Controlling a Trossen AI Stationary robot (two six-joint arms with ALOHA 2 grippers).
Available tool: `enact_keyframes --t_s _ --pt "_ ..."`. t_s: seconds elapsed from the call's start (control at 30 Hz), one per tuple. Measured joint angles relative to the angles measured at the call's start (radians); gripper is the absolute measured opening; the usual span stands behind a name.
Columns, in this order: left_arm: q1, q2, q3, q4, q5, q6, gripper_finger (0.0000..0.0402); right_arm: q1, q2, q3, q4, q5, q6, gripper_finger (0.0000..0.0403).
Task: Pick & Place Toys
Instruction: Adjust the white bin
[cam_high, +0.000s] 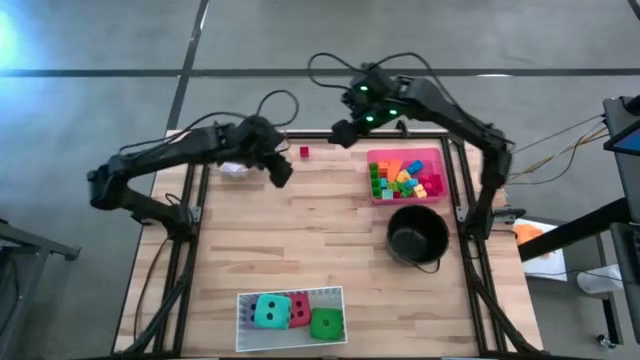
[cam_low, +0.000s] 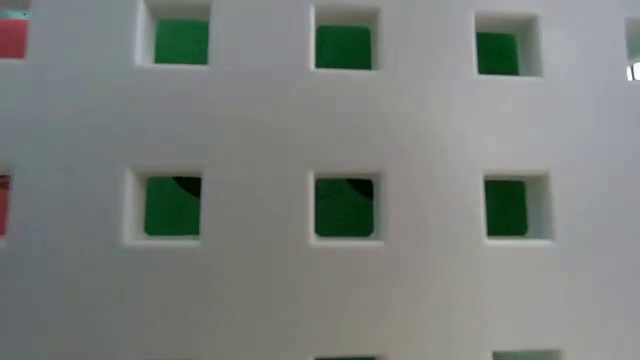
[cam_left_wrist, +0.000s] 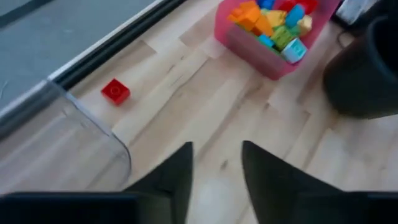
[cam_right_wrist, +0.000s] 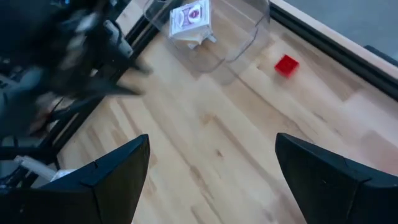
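Observation:
One small red block (cam_high: 304, 152) lies alone on the table's far side; it also shows in the left wrist view (cam_left_wrist: 115, 91) and the right wrist view (cam_right_wrist: 286, 65). Playing cards (cam_right_wrist: 189, 18) lie in a clear tray (cam_high: 235, 168) at the far left. Teal (cam_high: 268, 312), red (cam_high: 298, 310) and green (cam_high: 327, 323) dice sit in a white tray (cam_high: 290, 296) at the near edge. My left gripper (cam_left_wrist: 216, 168) hovers open, left of and nearer than the red block. My right gripper (cam_right_wrist: 211, 162) hangs wide open above the far edge, right of the block. Both hold nothing.
A pink tray (cam_high: 437, 160) full of bright blocks stands at the far right, with a black round pot (cam_high: 417, 235) just in front of it. The white tray's perforated wall (cam_low: 250, 120) fills the low view. Bare wood lies mid-table (cam_high: 300, 240).

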Motion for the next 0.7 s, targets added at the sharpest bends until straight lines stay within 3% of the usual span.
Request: enact_keyframes --t_s 0.17,0.3,0.5,0.7 --pt "0.060 0.160 0.115 -0.018 0.041 0.127 0.0211 0.002 -0.187 -0.196 0.010 0.047 0.039 0.0338" --pt "0.109 0.297 0.243 -0.088 0.043 0.191 0.0245 0.012 -0.323 -0.347 0.060 0.082 0.103 0.0338" --pt "0.167 0.484 0.429 -0.225 0.044 0.240 0.0255 0.033 -0.489 -0.533 0.173 0.081 0.180 0.0338" --pt "0.214 0.604 0.530 -0.280 0.046 0.271 0.0255 0.035 -0.607 -0.643 0.222 0.081 0.265 0.0338"
